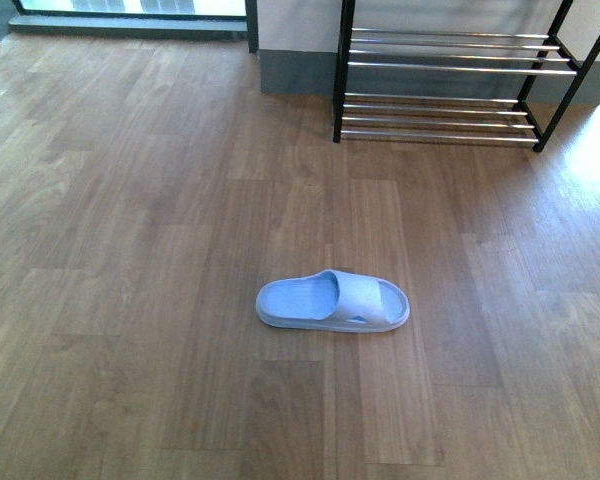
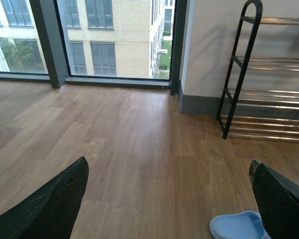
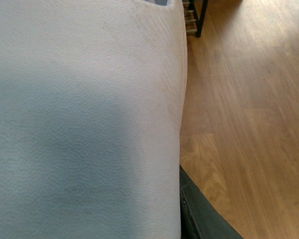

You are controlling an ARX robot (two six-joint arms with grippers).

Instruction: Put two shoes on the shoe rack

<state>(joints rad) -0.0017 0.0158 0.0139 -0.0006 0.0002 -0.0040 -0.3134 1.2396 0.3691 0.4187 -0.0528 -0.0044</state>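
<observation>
Centring needed: my left tool (image 2: 168, 167), spread wide and empty, squarely over the pale blue open-toe rubber slide (image 1: 332, 300), mid-frame on the floor (image 1: 130, 250), before closing. By my judgement, my right tool (image 3: 197, 211) clasps the matching pale slide (image 3: 84, 119). Upper right: black-framed chrome-barred shoe rack (image 1: 445, 70).

slide (image 1: 332, 300): I see it flat on the floor (image 1: 130, 250) in front of me, near the middle, heel end to my left, toe end to my right.
shoe rack (image 1: 445, 85): it stands on the floor far behind the slide and a bit to the right, its back to the wall (image 1: 300, 25).
window (image 1: 130, 8): it is at the back, left of the shoe rack.
left gripper (image 2: 168, 167): it hangs over the floor, and one end of the slide lies just beside one finger (image 2: 281, 199).
right wrist view: a big thing (image 3: 84, 119) sits right up close and hides most of the floor; I cannot tell what it is.
</observation>
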